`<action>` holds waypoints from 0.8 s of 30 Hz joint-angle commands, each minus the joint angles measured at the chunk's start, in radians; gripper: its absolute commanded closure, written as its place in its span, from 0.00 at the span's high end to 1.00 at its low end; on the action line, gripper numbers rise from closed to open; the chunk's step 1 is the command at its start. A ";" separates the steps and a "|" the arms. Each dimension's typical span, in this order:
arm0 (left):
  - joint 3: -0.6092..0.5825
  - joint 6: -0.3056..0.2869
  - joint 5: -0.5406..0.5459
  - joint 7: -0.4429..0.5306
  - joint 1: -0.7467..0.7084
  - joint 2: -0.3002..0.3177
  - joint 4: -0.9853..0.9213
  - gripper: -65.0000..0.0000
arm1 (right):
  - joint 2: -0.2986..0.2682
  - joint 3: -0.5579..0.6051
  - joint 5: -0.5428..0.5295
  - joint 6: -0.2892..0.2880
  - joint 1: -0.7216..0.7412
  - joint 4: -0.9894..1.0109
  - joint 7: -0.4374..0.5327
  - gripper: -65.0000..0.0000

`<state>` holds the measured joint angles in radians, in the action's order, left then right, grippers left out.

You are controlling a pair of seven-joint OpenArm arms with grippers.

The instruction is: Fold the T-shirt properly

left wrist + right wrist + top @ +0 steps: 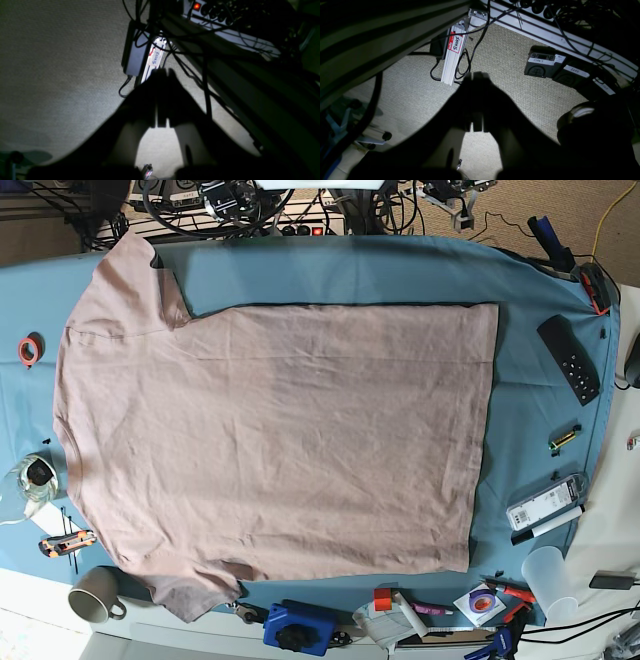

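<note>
The T-shirt (280, 440) is a dusty pink-beige shirt spread flat on the blue table cloth (530, 330), seen in the base view. Its neck end faces left and its straight hem faces right. One sleeve (130, 280) reaches the far left corner, the other (190, 590) the near left edge. Parts of both arms show at the far edge of the base view. My left gripper (162, 72) is a dark silhouette with its fingers pressed together, hanging over carpet below the table. My right gripper (477, 75) is likewise shut on nothing, over the same carpet. The shirt is out of both wrist views.
Around the shirt lie a red tape roll (28, 348), a mug (95, 595), a black remote (570, 358), a blue device (298, 627) and a plastic cup (552, 575). Under the table are a labelled aluminium leg (453, 55), cables and foot pedals (541, 65).
</note>
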<state>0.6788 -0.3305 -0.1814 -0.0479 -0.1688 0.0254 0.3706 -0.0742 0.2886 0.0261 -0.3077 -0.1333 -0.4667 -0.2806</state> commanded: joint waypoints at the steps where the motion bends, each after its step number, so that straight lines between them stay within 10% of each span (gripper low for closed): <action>1: -0.002 -0.007 0.018 0.004 -0.007 0.006 0.004 0.00 | -0.003 -0.002 -0.003 -0.006 0.000 -0.009 0.000 0.00; 24: -0.002 -0.007 0.063 0.004 -0.017 0.025 0.005 0.00 | -0.003 -0.002 -0.003 -0.006 0.000 -0.009 0.000 0.00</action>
<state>0.6773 -0.3305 -0.1219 -0.0479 -0.1799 0.0448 0.3714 -0.0746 0.2886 0.0261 -0.3077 -0.1329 -0.4667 -0.2802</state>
